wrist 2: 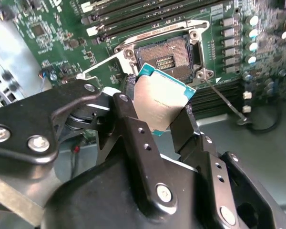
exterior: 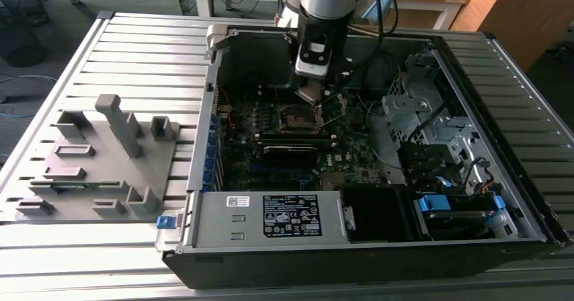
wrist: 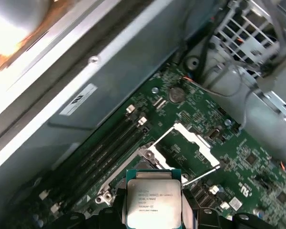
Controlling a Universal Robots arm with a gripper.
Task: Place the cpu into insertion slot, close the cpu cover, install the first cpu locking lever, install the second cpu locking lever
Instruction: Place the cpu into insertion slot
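**Desk:** Grey metal in the end effector (wrist 2: 158, 109): what is it?

**Photographer:** The cpu (wrist 2: 163, 101), pinched by its edges between both fingers and held tilted above the open insertion slot (wrist 2: 168, 56) on the green motherboard (wrist 2: 62, 47). The cpu cover (wrist: 191, 138) stands swung open.

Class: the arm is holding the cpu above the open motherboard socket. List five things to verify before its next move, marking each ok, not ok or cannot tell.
1. cpu clamped by two opposite edges in the gripper: ok.
2. insertion slot empty and uncovered: ok.
3. cpu cover raised off the slot: ok.
4. wire locking lever swung out, lying beside the slot and not across it: ok.
5. cpu level and square with the slot: cannot tell; in the second wrist view it hangs short of the slot.
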